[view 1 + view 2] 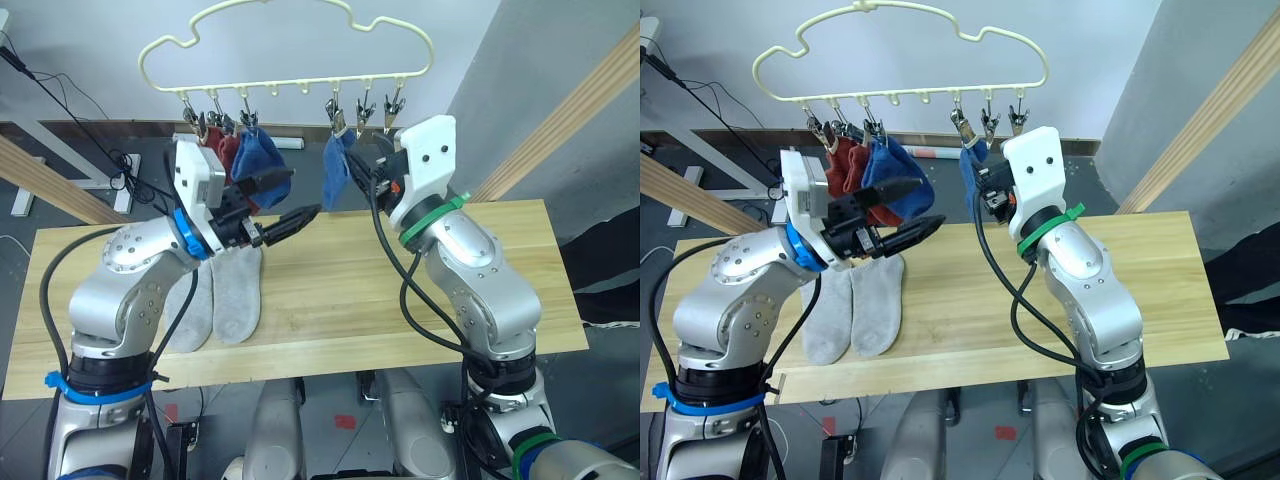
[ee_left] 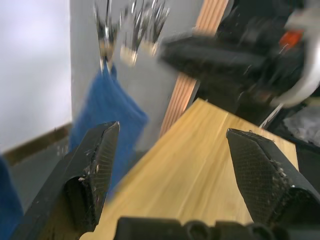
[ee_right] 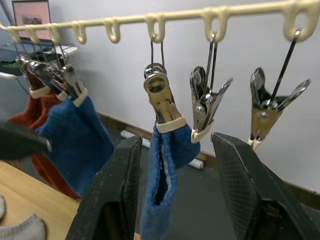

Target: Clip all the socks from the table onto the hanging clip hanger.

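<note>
While both arms are raised above the bench (image 1: 400,300), the left claw (image 1: 285,205) is held with its two black fingers spread apart and nothing between them, close in front of the blue sock (image 1: 262,160) clipped at the left of the clip hanger (image 1: 290,50). The right claw (image 3: 175,200) is likewise held with its fingers apart and empty; in the right wrist view, the second blue sock (image 3: 165,165) is seen hanging between those fingers, gripped by a metal clip (image 3: 160,100). Two further clips (image 3: 207,102) beside it toward the hanger's right end are shown empty. Two brick red socks (image 1: 845,165) are clipped at the far left of the hanger, just beside the first blue sock. Two light grey socks (image 1: 225,295) are laid flat side by side on the left part of the bench, below the left arm. A wooden pole (image 1: 560,120) is seen slanting at the right behind the bench.
</note>
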Controlling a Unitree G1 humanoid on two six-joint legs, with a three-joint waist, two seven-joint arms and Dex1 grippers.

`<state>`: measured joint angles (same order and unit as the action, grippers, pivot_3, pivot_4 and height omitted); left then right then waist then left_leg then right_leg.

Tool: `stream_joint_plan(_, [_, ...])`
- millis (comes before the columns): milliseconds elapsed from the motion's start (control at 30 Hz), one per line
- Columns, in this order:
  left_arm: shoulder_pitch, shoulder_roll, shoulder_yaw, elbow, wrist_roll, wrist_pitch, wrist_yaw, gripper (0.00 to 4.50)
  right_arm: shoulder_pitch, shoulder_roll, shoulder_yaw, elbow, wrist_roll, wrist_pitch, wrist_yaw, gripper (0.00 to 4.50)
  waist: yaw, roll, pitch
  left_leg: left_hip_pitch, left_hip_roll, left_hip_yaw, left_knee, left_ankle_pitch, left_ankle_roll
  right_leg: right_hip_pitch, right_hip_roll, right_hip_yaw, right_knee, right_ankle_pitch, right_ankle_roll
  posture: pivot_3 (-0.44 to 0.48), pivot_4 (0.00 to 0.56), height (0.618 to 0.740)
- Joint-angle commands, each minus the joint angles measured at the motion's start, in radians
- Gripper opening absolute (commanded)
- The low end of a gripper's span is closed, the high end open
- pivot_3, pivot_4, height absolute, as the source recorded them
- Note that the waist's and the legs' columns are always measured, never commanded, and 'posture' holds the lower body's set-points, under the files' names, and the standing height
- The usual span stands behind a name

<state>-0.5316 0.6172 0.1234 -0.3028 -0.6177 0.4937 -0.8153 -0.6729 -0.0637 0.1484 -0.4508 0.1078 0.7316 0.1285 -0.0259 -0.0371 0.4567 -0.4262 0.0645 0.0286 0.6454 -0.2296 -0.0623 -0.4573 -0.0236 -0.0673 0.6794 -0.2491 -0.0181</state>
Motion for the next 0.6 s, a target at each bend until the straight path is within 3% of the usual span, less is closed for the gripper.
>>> stream_joint_plan(33, [-0.018,0.005,0.002,-0.017,-0.011,-0.011,-0.019,3.75,-0.032,0.015,-0.011,0.007,-0.02,-0.04,-0.023,2.3,-0.001,0.0,0.0,0.0,0.0,0.0,0.0,0.0,0.0,0.0,0.0,0.0,0.0,0.0,0.0,-0.032,0.454,0.74])
stream_joint_plan(433, [-0.051,-0.007,-0.025,0.01,0.016,-0.035,-0.037,3.75,-0.09,0.029,-0.03,0.098,-0.054,-0.106,-0.052,2.3,0.0,0.0,0.0,0.0,0.0,0.0,0.0,0.0,0.0,0.0,0.0,0.0,0.0,0.0,0.0,-0.032,0.448,0.74])
stream_joint_plan(567, [-0.053,-0.011,-0.034,0.026,0.031,-0.055,-0.041,3.75,-0.093,0.033,-0.027,0.11,-0.056,-0.117,-0.049,1.42,0.0,0.0,0.0,0.0,0.0,0.0,0.0,0.0,0.0,0.0,0.0,0.0,0.0,0.0,0.0,-0.034,0.447,0.74])
stream_joint_plan(600, [-0.054,-0.013,-0.036,0.029,0.035,-0.061,-0.04,3.75,-0.095,0.034,-0.027,0.113,-0.057,-0.123,-0.05,1.42,0.0,0.0,0.0,0.0,0.0,0.0,0.0,0.0,0.0,0.0,0.0,0.0,0.0,0.0,0.0,-0.034,0.447,0.74])
